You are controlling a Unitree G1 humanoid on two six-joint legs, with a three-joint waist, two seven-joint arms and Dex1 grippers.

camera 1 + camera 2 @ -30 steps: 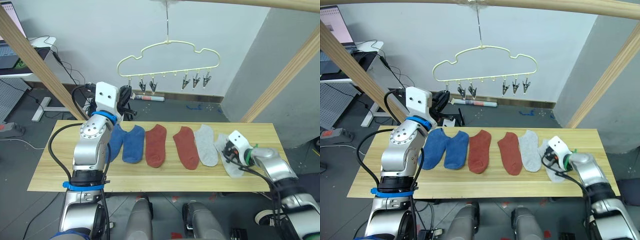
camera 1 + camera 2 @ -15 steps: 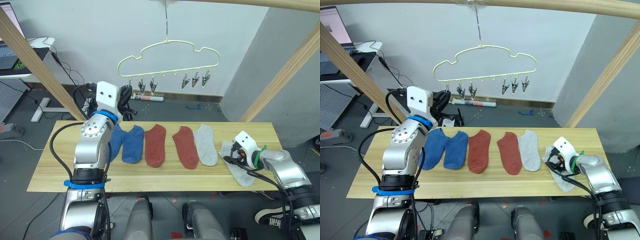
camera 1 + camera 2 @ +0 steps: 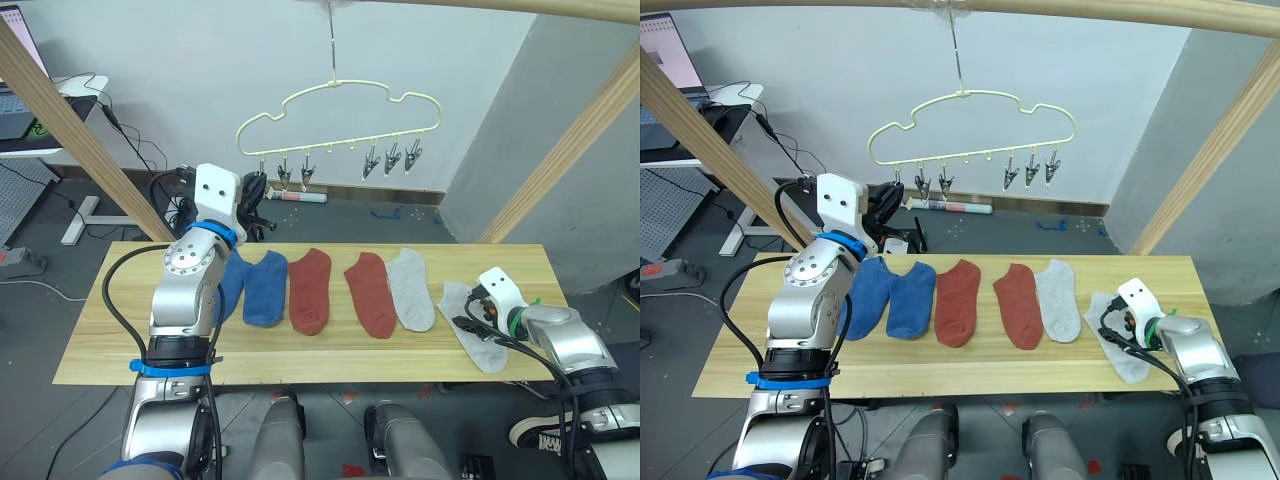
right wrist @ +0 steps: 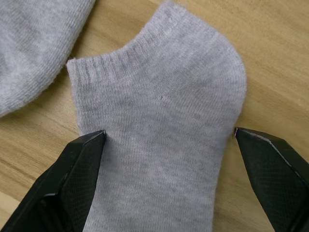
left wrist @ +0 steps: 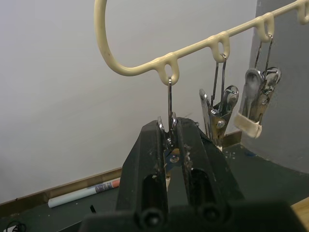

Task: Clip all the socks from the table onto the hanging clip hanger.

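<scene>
Grey sock [image 4: 159,140] at right end of table [image 3: 90,340], flat between spread right gripper [image 4: 169,159] fingers. Lower, pinch near cuff, lift without dragging neighbour. Left gripper [image 5: 172,137] clamped on leftmost clip [image 5: 170,126] of clip hanger [image 3: 340,100]; hold steady.

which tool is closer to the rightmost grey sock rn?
Right. The right tool is open, its fingers straddling the rightmost grey sock on the table. The left tool is raised at the far end, shut on the clip hanger's end clip.
</scene>
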